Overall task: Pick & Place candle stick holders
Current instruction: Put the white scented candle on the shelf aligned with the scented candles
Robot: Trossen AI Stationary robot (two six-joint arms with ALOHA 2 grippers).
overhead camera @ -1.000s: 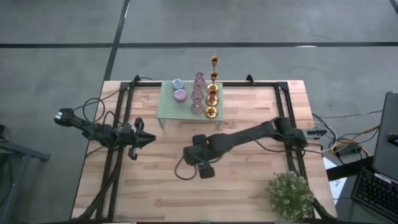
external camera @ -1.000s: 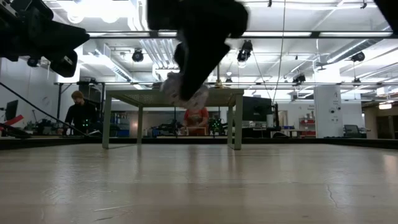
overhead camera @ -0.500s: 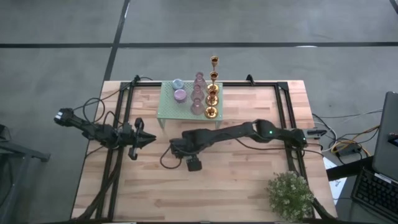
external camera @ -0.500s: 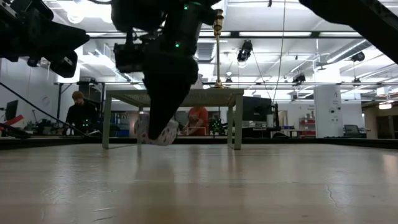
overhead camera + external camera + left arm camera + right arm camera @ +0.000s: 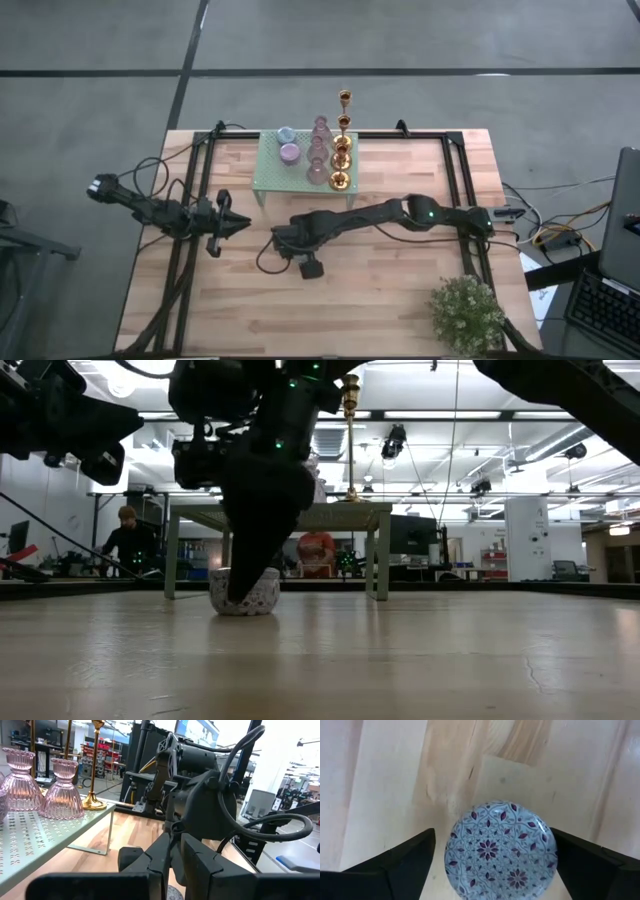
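A squat round holder, pale blue with a purple flower pattern (image 5: 500, 852), stands on its base on the wooden table (image 5: 245, 592), in front of the mint-green rack (image 5: 300, 170). My right gripper (image 5: 284, 240) has set it down there and is open around it. On the rack stand gold stick holders (image 5: 342, 140), pink glass holders (image 5: 318, 150) and two squat round ones (image 5: 288, 146). My left gripper (image 5: 238, 225) is shut and empty, left of the holder, pointing toward it. My right gripper has the squat holder between its two fingers (image 5: 410, 862), one on each of two opposite sides (image 5: 551, 855). The fingers come from above, pointing down. The holder stands upright with its base (image 5: 245, 610) on the table.
The rack (image 5: 280, 515) stands on legs just behind the holder. A bushy potted plant (image 5: 465, 310) sits at the table's near right corner. A laptop (image 5: 620, 240) and cables lie off the right edge. A person (image 5: 125, 540) is in the room beyond the table.
My right gripper has gone toward the table's left edge and down with the squat holder. The holder hung tilted in the air a second ago and now stands upright on the table.
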